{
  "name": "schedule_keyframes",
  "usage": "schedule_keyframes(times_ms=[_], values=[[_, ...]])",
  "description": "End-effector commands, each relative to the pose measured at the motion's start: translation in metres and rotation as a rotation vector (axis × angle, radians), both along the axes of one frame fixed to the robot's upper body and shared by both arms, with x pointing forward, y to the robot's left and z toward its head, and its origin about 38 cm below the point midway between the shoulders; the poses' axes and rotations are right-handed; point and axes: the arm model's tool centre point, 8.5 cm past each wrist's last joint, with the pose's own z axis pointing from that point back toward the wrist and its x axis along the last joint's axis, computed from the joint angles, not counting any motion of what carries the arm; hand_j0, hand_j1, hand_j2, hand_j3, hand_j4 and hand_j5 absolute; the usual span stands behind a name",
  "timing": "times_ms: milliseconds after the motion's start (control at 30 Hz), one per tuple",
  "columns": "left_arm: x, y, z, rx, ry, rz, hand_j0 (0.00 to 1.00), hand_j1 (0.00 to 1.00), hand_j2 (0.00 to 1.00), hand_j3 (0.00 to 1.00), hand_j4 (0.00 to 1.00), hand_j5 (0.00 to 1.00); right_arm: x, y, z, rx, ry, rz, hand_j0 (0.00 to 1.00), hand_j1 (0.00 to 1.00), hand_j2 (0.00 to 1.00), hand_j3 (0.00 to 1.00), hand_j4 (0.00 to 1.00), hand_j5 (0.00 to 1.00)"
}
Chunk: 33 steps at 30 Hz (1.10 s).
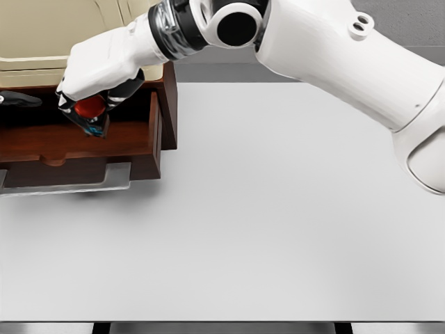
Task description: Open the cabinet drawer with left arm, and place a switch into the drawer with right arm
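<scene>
1. Our right hand (94, 87) reaches over the open drawer (83, 139), positioned for release.
2. Its fingers (122, 90) curl closed around the red-buttoned switch (90, 110), held above the drawer's interior.

White right hand (94, 83), red-buttoned switch (91, 111), dark reddish-brown drawer (83, 142), pale grey table (278, 223)

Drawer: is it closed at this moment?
No, the drawer stands pulled out, with the right robot hand holding the switch over it.
</scene>
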Motion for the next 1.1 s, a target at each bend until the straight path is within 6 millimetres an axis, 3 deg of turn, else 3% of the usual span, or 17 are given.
schedule_keyframes(times_ms=[0,267,400,433,467,600,733,833,867,967,1067], values=[[0.0,0.0,0.001,-0.007,0.002,0.004,1.0,1.0,1.0,1.0,1.0,1.0,0.002,0.003,-0.002,0.0,0.009,-0.008,0.49,0.49,0.49,0.49,0.49,0.49],[0.0,-0.001,-0.003,0.004,0.006,-0.001,1.0,1.0,1.0,1.0,1.0,1.0,0.008,0.005,-0.005,-0.023,-0.003,-0.031,0.53,0.53,0.53,0.53,0.53,0.53],[0.0,-0.001,-0.004,0.003,0.008,-0.002,1.0,1.0,1.0,1.0,1.0,1.0,0.023,0.003,-0.006,-0.034,-0.017,-0.083,0.53,0.53,0.53,0.53,0.53,0.53],[0.0,-0.001,-0.004,0.003,0.008,-0.002,1.0,1.0,1.0,1.0,1.0,1.0,0.024,0.004,-0.006,-0.038,-0.029,-0.087,0.72,0.72,0.72,0.72,0.72,0.72],[0.0,-0.001,-0.004,0.003,0.008,-0.002,1.0,1.0,1.0,1.0,1.0,1.0,0.024,0.006,-0.002,-0.047,-0.076,-0.09,1.0,1.0,1.0,1.0,1.0,1.0],[0.0,-0.001,-0.004,0.003,0.008,-0.002,1.0,1.0,1.0,1.0,1.0,1.0,-0.007,0.026,-0.002,-0.041,-0.092,0.016,1.0,1.0,1.0,1.0,1.0,1.0],[0.0,-0.001,-0.004,0.003,0.008,-0.002,1.0,1.0,1.0,1.0,1.0,1.0,-0.023,0.023,0.009,-0.017,-0.119,0.068,1.0,1.0,1.0,1.0,1.0,1.0],[0.0,-0.002,-0.002,0.003,0.004,-0.007,1.0,1.0,1.0,1.0,1.0,1.0,0.001,-0.057,0.029,0.048,-0.142,-0.044,1.0,1.0,1.0,1.0,1.0,1.0],[0.0,-0.002,-0.002,0.003,0.002,-0.007,1.0,1.0,1.0,1.0,1.0,1.0,0.017,-0.096,0.035,0.066,-0.148,-0.125,1.0,1.0,1.0,1.0,1.0,1.0],[0.001,-0.007,-0.001,-0.006,-0.003,-0.021,1.0,1.0,1.0,1.0,1.0,1.0,0.045,-0.192,0.021,0.056,-0.123,-0.327,1.0,1.0,1.0,1.0,1.0,1.0],[0.008,-0.042,-0.008,-0.057,-0.02,-0.125,1.0,1.0,1.0,1.0,1.0,1.0,0.053,-0.263,-0.002,0.065,-0.072,-0.473,1.0,1.0,1.0,1.0,1.0,1.0]])
